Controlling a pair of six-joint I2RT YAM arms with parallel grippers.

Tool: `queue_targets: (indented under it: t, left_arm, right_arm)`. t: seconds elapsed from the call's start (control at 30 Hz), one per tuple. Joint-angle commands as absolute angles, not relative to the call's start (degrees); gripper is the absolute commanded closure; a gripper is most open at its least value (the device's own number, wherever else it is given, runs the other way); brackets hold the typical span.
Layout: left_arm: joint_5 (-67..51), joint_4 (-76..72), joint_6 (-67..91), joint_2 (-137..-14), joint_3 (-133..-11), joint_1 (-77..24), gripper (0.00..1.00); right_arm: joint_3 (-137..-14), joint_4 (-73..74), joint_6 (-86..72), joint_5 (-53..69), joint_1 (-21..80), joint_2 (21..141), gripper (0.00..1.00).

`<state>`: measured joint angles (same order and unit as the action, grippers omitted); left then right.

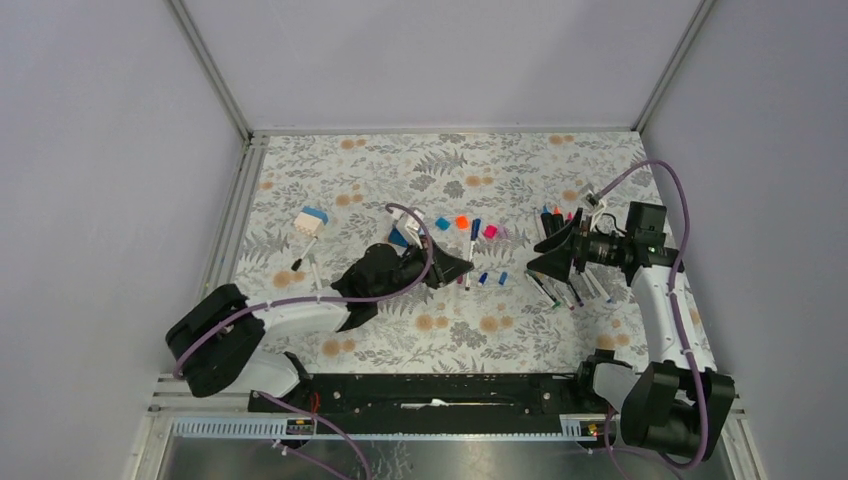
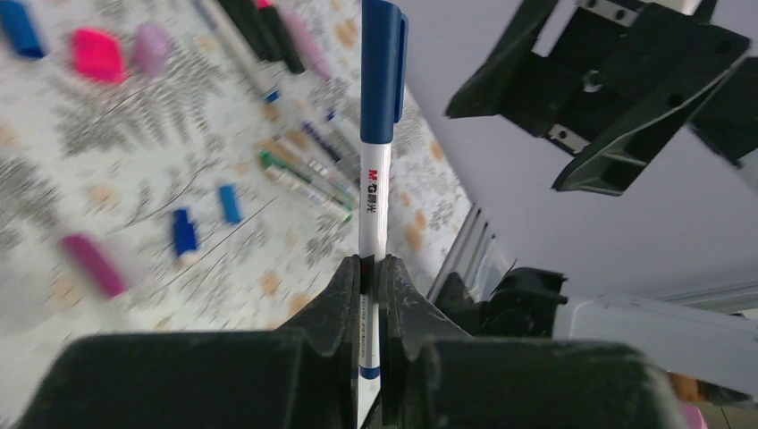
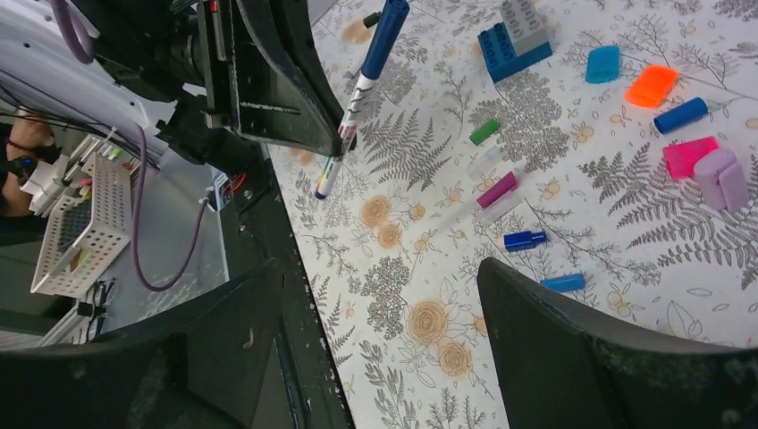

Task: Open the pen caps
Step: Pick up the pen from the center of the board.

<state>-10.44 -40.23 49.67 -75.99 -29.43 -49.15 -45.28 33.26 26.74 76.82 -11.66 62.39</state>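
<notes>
Far out to the left of the left end effector, a white block with a blue top sits on the floral bench, with a thin black-tipped white stick right beside it. That end effector is fully closed, its fingers pinched on the white barrel of a pen. A short stretch of barrel sticks out behind the grip and the longer part runs forward. The blue cap is on the pen at the end farthest from the fingers, pointing toward the far side of the bench. Just behind the closed tips and to their left in the overhead view lies a blue-and-grey block. Beyond the tips, loose on the bench, lie a cyan cap, an orange cap and a pink cap, with a lilac cap right against the pink one. Two small blue caps lie between the two end effectors, and a green cap and a magenta cap show near them in the right wrist view. The right end effector faces the capped pen with its jaws spread wide and nothing between them, clear of the blue cap. Around it and just to its right lies a cluster of pens.
</notes>
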Motion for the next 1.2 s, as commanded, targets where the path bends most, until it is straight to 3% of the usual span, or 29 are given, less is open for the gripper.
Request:
queue_targets:
  t: [0.0, 0.13, 0.2, 0.4, 0.73, 1.03, 1.17]
  left_arm:
    - [-4.6, -53.4, 49.9, -81.6, -36.9, -53.3, 1.00]
    - [-1.1, -56.6, 51.5, -87.2, -40.8, -55.9, 1.00]
    - [-0.3, -57.5, 52.1, -89.3, -42.2, -57.2, 1.00]
    - [3.5, -57.0, 51.3, -92.5, -45.9, -60.6, 1.00]
    - [5.4, -55.7, 50.2, -95.2, -49.3, -63.0, 1.00]
    - [5.6, -54.9, 49.7, -96.3, -51.2, -64.4, 1.00]
    - [5.7, -54.6, 49.5, -96.4, -51.7, -64.6, 1.00]
  right_arm:
    - [-42.5, 9.5, 0.1, 83.0, -11.1, 59.4, 0.14]
    - [-31.2, -32.0, -35.2, 80.0, -10.5, 56.9, 0.15]
    - [-29.3, -38.4, -42.2, 77.6, -10.1, 57.3, 0.16]
    - [-29.6, -36.3, -44.0, 74.5, -9.4, 59.2, 0.22]
    - [-27.8, -36.2, -44.6, 72.3, -7.4, 58.9, 0.43]
    - [-27.7, -36.3, -44.8, 72.1, -6.4, 59.3, 0.57]
    - [-28.0, -36.3, -44.7, 72.7, -5.9, 59.5, 0.74]
